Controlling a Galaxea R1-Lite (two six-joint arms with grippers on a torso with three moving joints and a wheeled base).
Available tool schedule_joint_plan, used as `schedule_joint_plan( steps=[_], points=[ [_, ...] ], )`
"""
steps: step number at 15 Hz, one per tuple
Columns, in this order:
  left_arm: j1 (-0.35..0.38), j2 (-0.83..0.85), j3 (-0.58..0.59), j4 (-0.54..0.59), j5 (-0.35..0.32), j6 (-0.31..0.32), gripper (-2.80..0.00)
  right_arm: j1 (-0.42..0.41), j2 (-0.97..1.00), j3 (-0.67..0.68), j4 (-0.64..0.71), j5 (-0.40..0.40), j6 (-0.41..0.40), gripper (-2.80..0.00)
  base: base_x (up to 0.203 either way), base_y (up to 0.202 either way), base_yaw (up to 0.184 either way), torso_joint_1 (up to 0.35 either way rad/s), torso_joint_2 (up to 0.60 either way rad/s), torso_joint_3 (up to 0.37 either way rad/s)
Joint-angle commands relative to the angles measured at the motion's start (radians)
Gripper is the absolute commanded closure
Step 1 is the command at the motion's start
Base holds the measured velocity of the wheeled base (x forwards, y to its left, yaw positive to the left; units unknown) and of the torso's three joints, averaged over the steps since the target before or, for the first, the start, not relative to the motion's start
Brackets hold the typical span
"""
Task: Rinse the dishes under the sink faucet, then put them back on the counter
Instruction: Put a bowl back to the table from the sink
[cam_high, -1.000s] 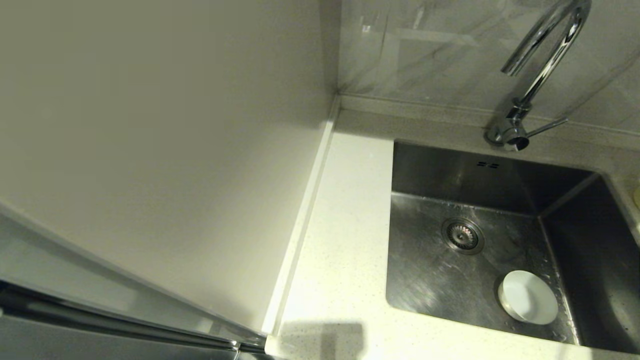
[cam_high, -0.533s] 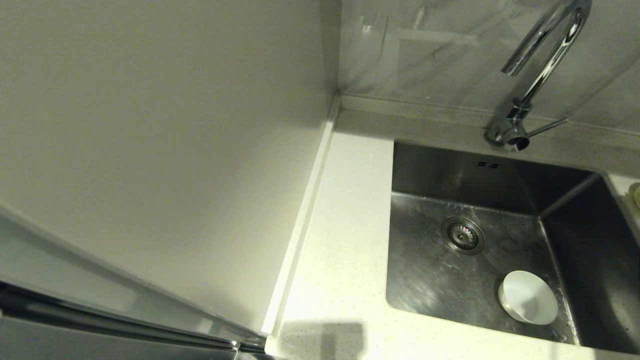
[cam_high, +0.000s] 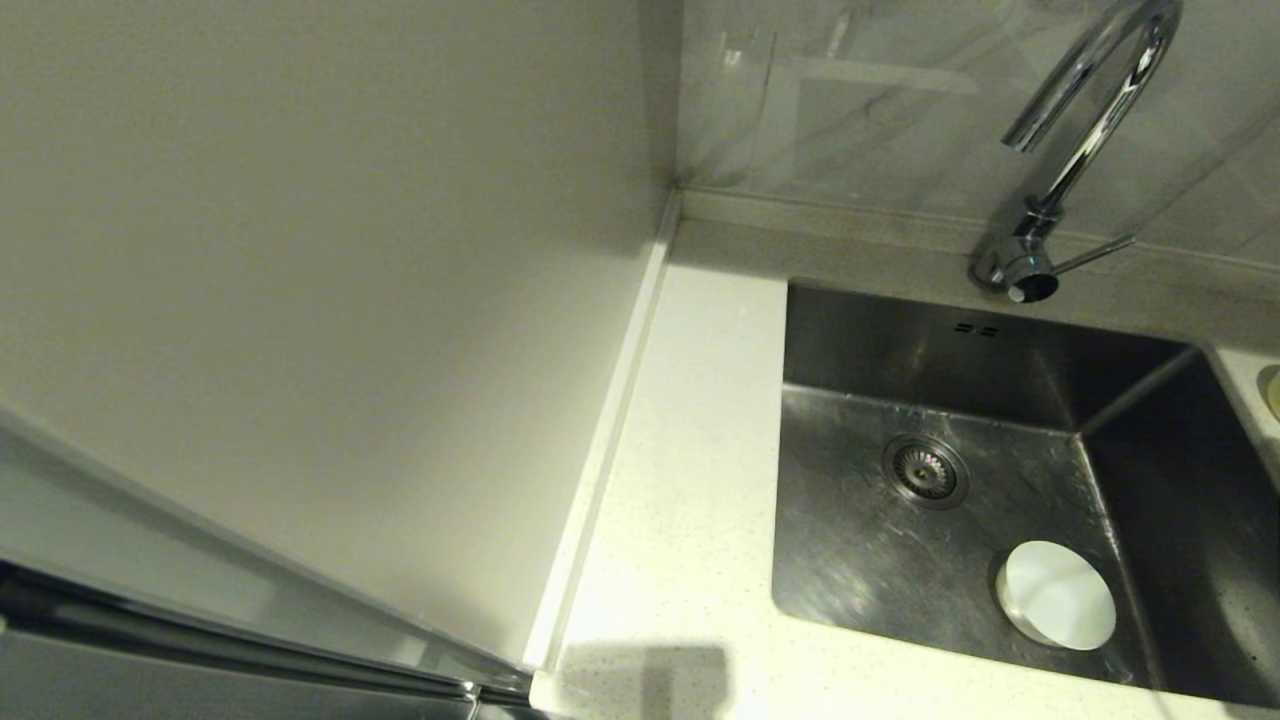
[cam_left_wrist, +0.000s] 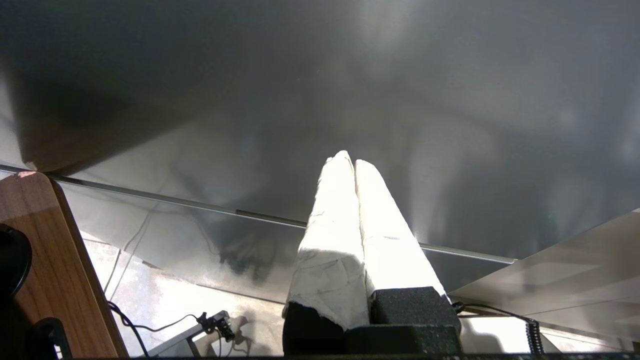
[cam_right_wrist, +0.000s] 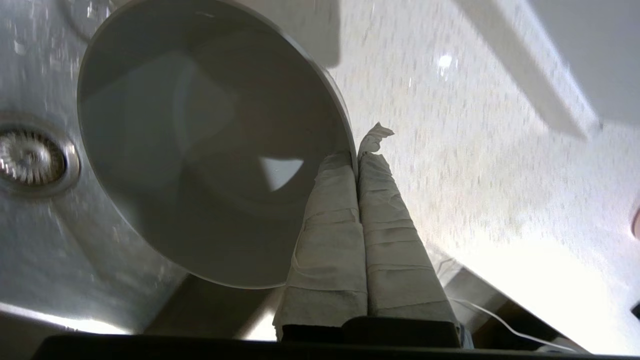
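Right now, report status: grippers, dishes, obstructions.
Right gripper shut on rim of pale round shallow bowl. Left gripper shut, empty, parked. White bowl in steel sink. No obstruction seen.

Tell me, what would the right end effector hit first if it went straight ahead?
The right end effector, shut on the bowl rim, points at the speckled counter. It would probably hit that first, though how far off is unclear.

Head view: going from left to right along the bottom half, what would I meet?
Wall panel → white counter → sink → drain → white bowl on the sink floor.
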Motion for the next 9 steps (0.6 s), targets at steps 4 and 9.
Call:
schedule_joint_plan(
  steps=[4,9],
  points=[
    [0.0,0.0,0.003,0.0,0.0,0.0,0.0,-0.02,0.109,-0.002,-0.116,-0.021,-0.003,0.0,0.0,0.0,0.0,0.0,0.0,0.0],
    [0.0,0.0,0.003,0.0,0.0,0.0,0.0,-0.031,0.141,-0.008,-0.146,-0.033,-0.003,0.0,0.0,0.0,0.0,0.0,0.0,0.0]
  ],
)
